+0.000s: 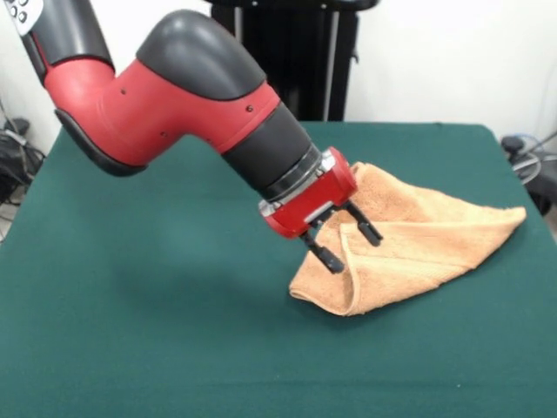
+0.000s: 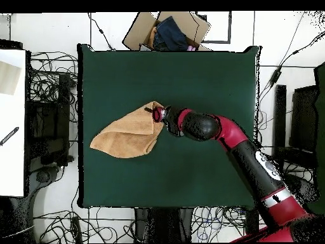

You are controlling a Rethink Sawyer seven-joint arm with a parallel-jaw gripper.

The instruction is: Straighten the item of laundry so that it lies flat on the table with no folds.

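A: Towel (image 1: 418,235), peach-orange terry cloth, lies crumpled on the green table (image 1: 157,296). What shape does it take?

B: A rough wedge. In the front view one corner runs to a point at the right, and the left end is doubled over into a thick rounded fold. The overhead view shows the towel (image 2: 127,135) left of the table's centre, its pointed corner close to the table's left edge.

A: And the gripper (image 1: 348,237)?

B: It slants down from the red and black arm (image 1: 174,96) towards the folded end. The two black fingers (image 1: 329,254) stand apart, with their tips in the air above the cloth. They do not pinch the cloth.

A: Anything beyond the table?

B: A cardboard box (image 2: 168,30) at the far edge in the overhead view.
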